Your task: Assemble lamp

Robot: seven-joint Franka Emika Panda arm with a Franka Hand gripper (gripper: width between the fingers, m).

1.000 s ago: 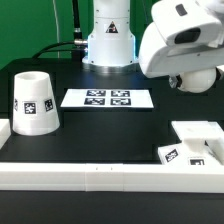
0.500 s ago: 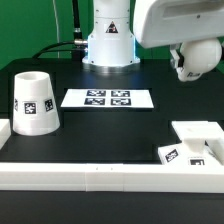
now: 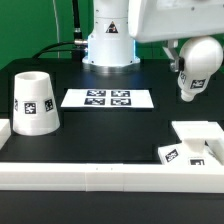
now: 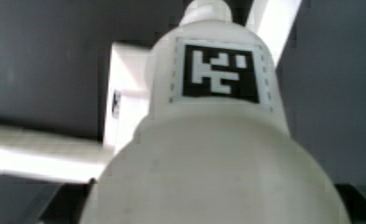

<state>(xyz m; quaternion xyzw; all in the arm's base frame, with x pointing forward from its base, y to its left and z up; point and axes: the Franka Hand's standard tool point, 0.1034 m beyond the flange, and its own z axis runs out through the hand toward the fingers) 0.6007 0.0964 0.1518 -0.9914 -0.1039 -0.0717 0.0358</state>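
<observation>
My gripper (image 3: 197,56) is shut on the white rounded bulb piece (image 3: 189,86) and holds it in the air at the exterior view's right, its tagged narrow end pointing down. In the wrist view the bulb (image 4: 206,130) fills the picture, with its tag facing the camera. The fingers are almost hidden behind it. The flat square base (image 3: 196,133) lies on the table below the bulb, at the front right. The tapered shade (image 3: 32,101) stands mouth down at the exterior view's left, far from the gripper.
The marker board (image 3: 108,98) lies flat in the middle of the black table. A white rail (image 3: 100,172) runs along the front edge. The arm's white pedestal (image 3: 108,45) stands at the back, in front of a green backdrop.
The hand has risen and shifted toward the exterior view's right. The bulb in its grip has swung into plain sight below it, narrow end down.
</observation>
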